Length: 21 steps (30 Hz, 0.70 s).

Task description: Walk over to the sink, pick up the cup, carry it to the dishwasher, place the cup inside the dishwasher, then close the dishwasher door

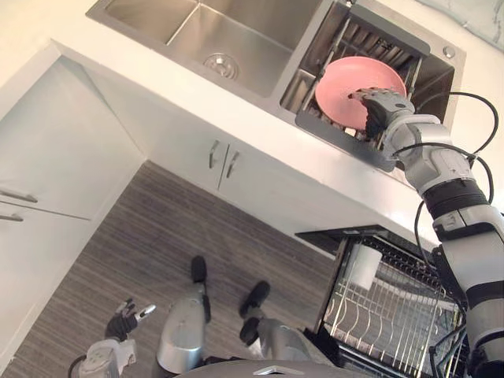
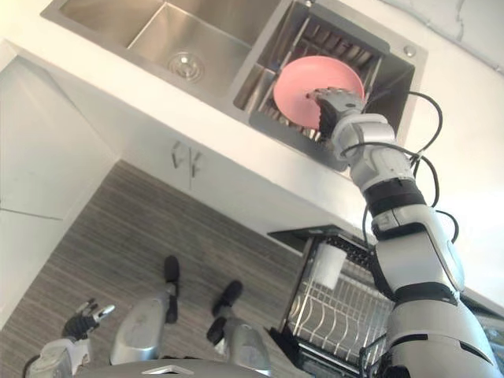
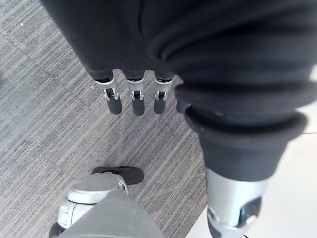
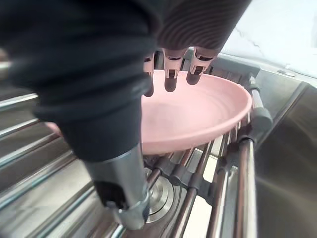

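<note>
Pink and shallow, a plate [image 1: 346,83] rather than a cup stands tilted in the wire rack [image 1: 394,51] beside the sink [image 1: 150,20] basin in the left eye view, with the right hand [image 1: 382,104] at its lower rim. The open dishwasher [image 1: 378,323] below holds a white cup [image 1: 364,266]. The left wrist view shows the left hand [image 3: 136,101] relaxed and empty above the floor [image 3: 49,124]. In the right wrist view the fingers [image 4: 170,82] reach over the plate's far rim while the thumb [image 4: 124,193] hangs on its near side, not clamped. This looks like the pick-up step, and the next move calls for pinching the rim before lifting.
</note>
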Tool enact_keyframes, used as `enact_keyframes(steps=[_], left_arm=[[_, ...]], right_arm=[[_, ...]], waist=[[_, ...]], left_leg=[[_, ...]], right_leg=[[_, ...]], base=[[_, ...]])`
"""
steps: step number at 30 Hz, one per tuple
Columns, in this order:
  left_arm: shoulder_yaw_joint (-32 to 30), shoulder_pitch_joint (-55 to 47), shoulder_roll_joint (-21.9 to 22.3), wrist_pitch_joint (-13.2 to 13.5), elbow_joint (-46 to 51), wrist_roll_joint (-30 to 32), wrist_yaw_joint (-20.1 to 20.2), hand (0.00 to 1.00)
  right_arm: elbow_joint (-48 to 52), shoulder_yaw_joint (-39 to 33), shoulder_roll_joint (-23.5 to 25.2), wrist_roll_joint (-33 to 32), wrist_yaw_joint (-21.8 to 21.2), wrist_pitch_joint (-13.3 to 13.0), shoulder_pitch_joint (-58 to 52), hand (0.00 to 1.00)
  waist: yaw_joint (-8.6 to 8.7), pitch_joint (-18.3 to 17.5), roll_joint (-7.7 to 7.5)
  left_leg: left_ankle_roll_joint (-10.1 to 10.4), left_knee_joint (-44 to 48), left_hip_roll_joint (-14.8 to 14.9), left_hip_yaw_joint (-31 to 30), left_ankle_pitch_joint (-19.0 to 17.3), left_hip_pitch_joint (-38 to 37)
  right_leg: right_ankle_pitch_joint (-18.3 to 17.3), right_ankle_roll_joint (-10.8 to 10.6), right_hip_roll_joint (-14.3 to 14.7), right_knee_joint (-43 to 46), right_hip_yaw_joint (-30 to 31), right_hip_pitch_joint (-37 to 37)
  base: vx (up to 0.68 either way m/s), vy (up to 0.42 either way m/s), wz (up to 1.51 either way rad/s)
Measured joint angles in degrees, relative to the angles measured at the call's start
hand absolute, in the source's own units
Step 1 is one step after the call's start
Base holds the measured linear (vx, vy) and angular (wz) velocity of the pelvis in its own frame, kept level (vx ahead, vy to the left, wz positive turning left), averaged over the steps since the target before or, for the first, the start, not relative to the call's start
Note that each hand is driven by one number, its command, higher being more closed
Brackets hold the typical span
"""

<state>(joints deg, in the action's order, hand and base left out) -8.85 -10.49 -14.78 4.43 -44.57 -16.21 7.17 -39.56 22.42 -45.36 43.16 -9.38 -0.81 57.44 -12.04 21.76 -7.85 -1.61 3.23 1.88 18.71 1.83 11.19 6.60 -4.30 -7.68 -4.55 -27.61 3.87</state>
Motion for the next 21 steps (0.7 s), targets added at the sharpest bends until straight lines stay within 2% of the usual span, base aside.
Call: enact_keyframes(steps=[12, 13, 16, 21], left_arm=[[0.17, 0.15, 0.00, 0.23, 0.46, -0.01, -0.03, 0.00], [0.17, 0.15, 0.00, 0.23, 0.73, -0.01, -0.05, 0.00], [0.23, 0.16, 0.01, 0.23, 1.06, -0.05, -0.06, 0.00], [0.26, 0.15, 0.00, 0.36, 1.04, -0.51, -0.09, 0.00]], right_arm=[[0.06, 0.05, -0.22, 1.23, 0.02, 0.00, -0.05, 0.00], [0.06, 0.05, -0.23, 1.44, 0.04, 0.01, -0.07, 1.00], [0.10, 0.05, -0.23, 2.16, 0.13, 0.00, -0.19, 1.00], [0.92, 0.04, -0.34, 2.56, 2.86, 0.21, -0.27, 1.00]], waist=[[0.17, 0.40, 0.17], [0.18, 0.40, 0.18], [0.12, 0.58, 0.44], [0.13, 0.96, 1.05]], left_leg=[[-0.47, 0.75, 0.07, 0.02, 0.23, 0.55], [-0.51, 0.89, 0.08, 0.00, 0.18, 0.61], [-0.50, 1.77, 0.25, -0.03, -0.37, 0.88], [0.08, 1.68, 0.39, -0.03, -0.77, 0.89]], right_leg=[[0.04, 0.04, 0.02, -0.03, 0.07, 0.26], [0.04, 0.04, 0.02, -0.03, 0.07, 0.26], [0.05, 0.06, 0.01, 0.05, 0.19, 0.17], [0.04, 0.06, 0.03, 0.36, 0.23, 0.31]], base=[[0.00, 0.004, 0.00], [0.00, 0.000, 0.00], [-0.01, 0.010, -0.01], [-0.01, 0.007, 0.00]])
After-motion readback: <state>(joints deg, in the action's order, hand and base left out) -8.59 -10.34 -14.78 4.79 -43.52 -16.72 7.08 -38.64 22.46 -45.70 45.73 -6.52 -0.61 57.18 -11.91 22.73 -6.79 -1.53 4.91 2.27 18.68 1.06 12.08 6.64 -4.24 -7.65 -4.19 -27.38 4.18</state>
